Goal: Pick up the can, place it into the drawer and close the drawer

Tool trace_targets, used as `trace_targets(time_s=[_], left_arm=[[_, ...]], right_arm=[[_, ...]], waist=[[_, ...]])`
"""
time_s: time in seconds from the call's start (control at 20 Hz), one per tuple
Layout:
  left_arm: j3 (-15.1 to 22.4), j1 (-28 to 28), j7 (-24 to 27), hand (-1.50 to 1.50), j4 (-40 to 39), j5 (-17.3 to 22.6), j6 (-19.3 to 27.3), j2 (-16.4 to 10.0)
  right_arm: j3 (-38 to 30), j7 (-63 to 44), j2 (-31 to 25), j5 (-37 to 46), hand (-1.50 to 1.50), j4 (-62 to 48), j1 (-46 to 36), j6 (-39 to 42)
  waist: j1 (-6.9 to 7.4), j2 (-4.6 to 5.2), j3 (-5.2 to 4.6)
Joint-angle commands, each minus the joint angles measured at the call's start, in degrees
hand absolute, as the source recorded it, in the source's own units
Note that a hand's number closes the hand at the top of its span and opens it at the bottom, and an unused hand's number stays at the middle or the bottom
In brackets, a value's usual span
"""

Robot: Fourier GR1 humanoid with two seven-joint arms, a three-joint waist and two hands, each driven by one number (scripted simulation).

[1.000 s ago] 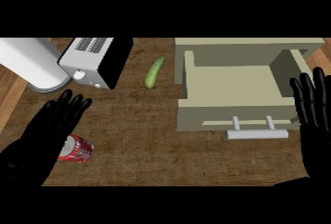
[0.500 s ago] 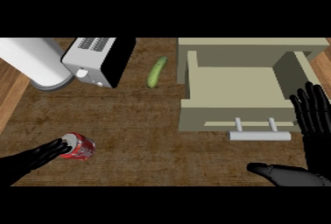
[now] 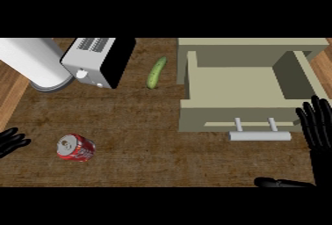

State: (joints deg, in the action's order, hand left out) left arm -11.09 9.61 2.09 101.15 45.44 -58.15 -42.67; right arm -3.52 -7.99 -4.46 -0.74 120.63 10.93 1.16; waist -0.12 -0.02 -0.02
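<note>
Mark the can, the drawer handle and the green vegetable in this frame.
can (image 3: 76,148), head view, middle of the can, beside the lid's rim.
drawer handle (image 3: 259,136), head view, middle of the grey bar.
green vegetable (image 3: 156,72), head view, halfway along its body.

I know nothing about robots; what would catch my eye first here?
A red can lies on the brown counter at lower left, apart from the left hand at the edge. At right a beige drawer stands open, the right hand resting beside it, fingers up. A green cucumber lies near the top, between a toaster and the drawer.
</note>
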Motion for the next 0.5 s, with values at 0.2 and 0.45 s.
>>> trace_targets(time_s=[0.2, 0.45], left_arm=[[-0.18, -2.85, -4.50, -1.50, -3.00, 2.23, -2.38, 0.66], [-2.03, -7.13, -1.55, -1.50, -10.36, -8.21, -7.88, 8.16]], right_arm=[[-3.56, 4.30, -0.69, -2.33, -1.50, -2.02, 3.89, 3.97], [-6.07, 4.62, -1.51, -3.94, -1.50, -1.04, 3.98, 5.24]], waist=[[-0.02, -0.01, 0.04], [-0.14, 0.01, 0.00]])
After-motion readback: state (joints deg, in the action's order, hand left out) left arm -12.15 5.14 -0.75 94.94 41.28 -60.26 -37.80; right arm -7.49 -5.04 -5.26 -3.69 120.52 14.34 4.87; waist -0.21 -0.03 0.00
